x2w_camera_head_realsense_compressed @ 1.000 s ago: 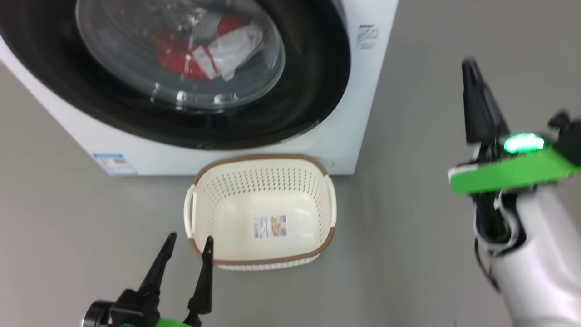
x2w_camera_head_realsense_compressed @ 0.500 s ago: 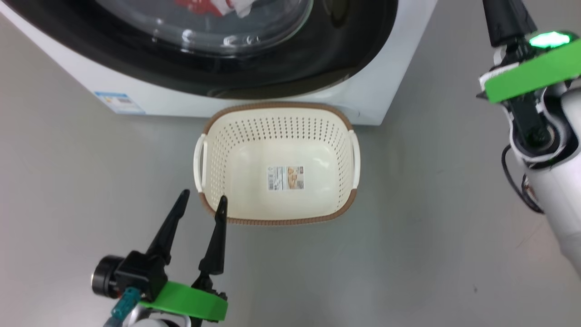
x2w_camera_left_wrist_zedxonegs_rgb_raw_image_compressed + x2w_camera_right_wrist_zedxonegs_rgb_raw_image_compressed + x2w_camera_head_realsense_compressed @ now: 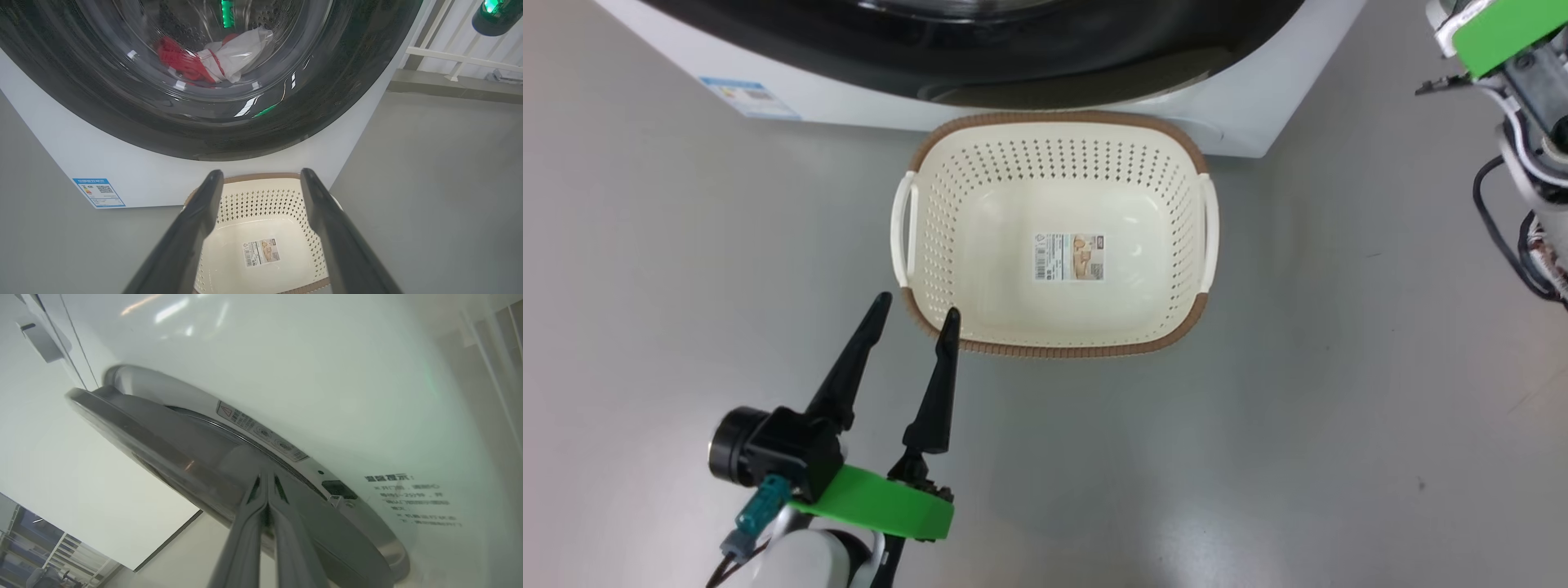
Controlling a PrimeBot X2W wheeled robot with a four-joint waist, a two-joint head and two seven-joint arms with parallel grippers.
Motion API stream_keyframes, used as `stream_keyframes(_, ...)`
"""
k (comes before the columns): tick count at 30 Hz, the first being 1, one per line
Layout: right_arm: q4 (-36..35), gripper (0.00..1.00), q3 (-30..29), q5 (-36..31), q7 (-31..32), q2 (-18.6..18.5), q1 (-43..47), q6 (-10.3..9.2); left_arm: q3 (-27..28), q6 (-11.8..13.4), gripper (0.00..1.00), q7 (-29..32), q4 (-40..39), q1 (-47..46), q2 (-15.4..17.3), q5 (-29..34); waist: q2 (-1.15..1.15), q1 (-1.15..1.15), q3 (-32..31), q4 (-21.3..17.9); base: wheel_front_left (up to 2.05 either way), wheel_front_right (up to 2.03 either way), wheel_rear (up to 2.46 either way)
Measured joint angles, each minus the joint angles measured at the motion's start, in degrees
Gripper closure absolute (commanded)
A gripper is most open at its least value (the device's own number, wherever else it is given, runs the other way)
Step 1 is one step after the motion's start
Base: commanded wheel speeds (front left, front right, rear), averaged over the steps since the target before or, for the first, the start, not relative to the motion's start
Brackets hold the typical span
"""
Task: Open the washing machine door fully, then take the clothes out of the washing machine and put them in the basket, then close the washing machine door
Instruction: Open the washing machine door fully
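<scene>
The washing machine (image 3: 1241,122) stands at the top of the head view, its door (image 3: 286,122) a glossy black rim around a clear glass bowl. Behind the glass lie the red and white clothes (image 3: 184,67). The cream basket (image 3: 1054,347) sits on the floor against the machine's front, holding nothing but a label sticker. My left gripper (image 3: 915,309) hovers open at the basket's near left corner, nothing between its fingers. My right gripper (image 3: 266,475) is shut, its tips at the grey edge of the door (image 3: 163,453) where it meets the machine's white front (image 3: 327,375).
Grey floor (image 3: 1339,408) lies open on both sides of the basket. A blue sticker (image 3: 747,96) marks the machine's lower left corner. My right wrist (image 3: 1499,28) with loose cables hangs at the top right. A white railing (image 3: 461,59) stands to the right of the machine.
The head camera has tilted down, so the machine slid up that view and the basket now sits at centre. My right arm has moved towards the door's edge. The left gripper has moved a little lower.
</scene>
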Motion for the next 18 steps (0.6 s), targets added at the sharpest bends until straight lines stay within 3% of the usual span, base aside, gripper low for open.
stream_keyframes(7, 1.7, 1.0, -0.3, 6.8, 6.3, -1.0, -3.3, -0.05, -0.6, -0.3, 0.0, 0.0, 0.2, -0.8, 0.0, -1.0, 0.0, 0.0, 2.1, 1.5, 0.0, 0.0, 0.0)
stream_keyframes(18, 3.5, 1.0, -0.3, 11.1, 14.5, -0.8, -4.5, -0.31, -1.2, -0.2, 0.0, -0.2, 0.3, -1.4, -0.2, -2.0, 0.0, -0.01, 2.1, 2.1, 0.0, 0.0, 0.0)
